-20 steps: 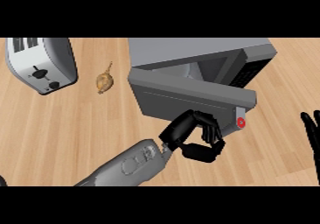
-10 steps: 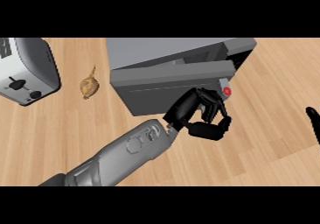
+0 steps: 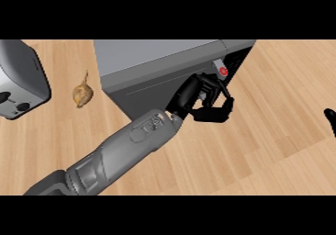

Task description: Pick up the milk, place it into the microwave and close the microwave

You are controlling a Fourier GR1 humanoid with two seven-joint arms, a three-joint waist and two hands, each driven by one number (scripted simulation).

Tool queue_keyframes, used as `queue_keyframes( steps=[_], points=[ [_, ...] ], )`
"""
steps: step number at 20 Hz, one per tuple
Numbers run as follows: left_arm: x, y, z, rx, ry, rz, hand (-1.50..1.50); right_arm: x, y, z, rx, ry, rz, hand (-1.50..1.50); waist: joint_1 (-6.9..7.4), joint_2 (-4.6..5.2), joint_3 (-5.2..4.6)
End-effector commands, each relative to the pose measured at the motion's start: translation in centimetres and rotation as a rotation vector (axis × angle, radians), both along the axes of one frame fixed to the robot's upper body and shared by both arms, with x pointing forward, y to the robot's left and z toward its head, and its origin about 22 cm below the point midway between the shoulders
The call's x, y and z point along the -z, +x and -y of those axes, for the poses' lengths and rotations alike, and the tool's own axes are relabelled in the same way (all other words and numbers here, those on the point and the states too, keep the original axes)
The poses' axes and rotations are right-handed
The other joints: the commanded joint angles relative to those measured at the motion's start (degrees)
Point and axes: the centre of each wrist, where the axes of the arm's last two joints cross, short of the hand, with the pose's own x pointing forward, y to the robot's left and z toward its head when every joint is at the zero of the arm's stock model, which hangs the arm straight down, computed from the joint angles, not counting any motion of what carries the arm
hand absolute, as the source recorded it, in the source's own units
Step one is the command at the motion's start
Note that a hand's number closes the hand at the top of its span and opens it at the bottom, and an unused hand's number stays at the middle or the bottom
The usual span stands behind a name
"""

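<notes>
Head view, looking steeply down on the surface (image 3: pixel 266 137). The left hand (image 3: pixel 206 100) lies against the front of the microwave door (image 3: pixel 147 89), near the door's free edge and just below a red button (image 3: pixel 223 71). Its fingers (image 3: pixel 218 112) are curled in toward the palm and close on nothing that can be seen. The back of the hand and the knuckles touch the door panel. The grey left forearm (image 3: pixel 123 151) runs from the lower left corner diagonally up to the hand and crosses the bare wood in front of the microwave.

The microwave (image 3: pixel 157 53) is a grey box at the upper centre, set at an angle to the surface edges. Its door is shut, with a narrow dark control panel between the free edge and the right side of the body. The milk is nowhere in sight. The shut door hides whether the milk stands inside.

To the left, well apart from the microwave, a silver toaster (image 3: pixel 18 75) is cut by the view's left edge. Between toaster and microwave lies a small brown item (image 3: pixel 82 93) with a thin stem, touching neither.

The right hand (image 3: pixel 333 123) shows only at the right edge, fingers straight and pointing up, resting clear of the microwave and touching nothing. No object lies between the left hand and the door.
</notes>
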Motion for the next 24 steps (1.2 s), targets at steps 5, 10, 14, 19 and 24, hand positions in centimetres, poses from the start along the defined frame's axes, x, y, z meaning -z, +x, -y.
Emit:
queue_keyframes(
  steps=[5, 10, 14, 19, 24],
  points=[
    [-2.2, 0.6, 1.8, -0.005, -0.036, 0.047, 1.50, -1.2, 0.2, 0.6, -0.020, -0.028, -0.011, -1.50, -3.00, 0.25, 0.10],
    [-2.4, 0.3, 2.1, -0.022, -0.048, 0.052, 1.50, -2.4, 0.7, 0.8, -0.025, -0.044, 0.018, -1.50, -3.38, 0.53, 0.09],
    [-2.2, 0.2, 2.1, -0.041, -0.050, 0.060, 1.50, -3.0, 0.9, 1.3, -0.013, -0.061, 0.017, -1.50, -3.98, 0.49, 0.10],
    [-2.3, 0.1, 2.2, -0.062, -0.065, 0.061, 1.50, -3.8, 1.1, 1.8, -0.011, -0.086, 0.026, -1.50, -4.73, 0.65, 0.15],
    [-2.4, 0.0, 2.4, -0.081, -0.071, 0.067, 1.50, -4.2, 1.3, 2.4, -0.009, -0.090, 0.018, -1.50, -5.46, 0.54, 0.33]
  ],
)
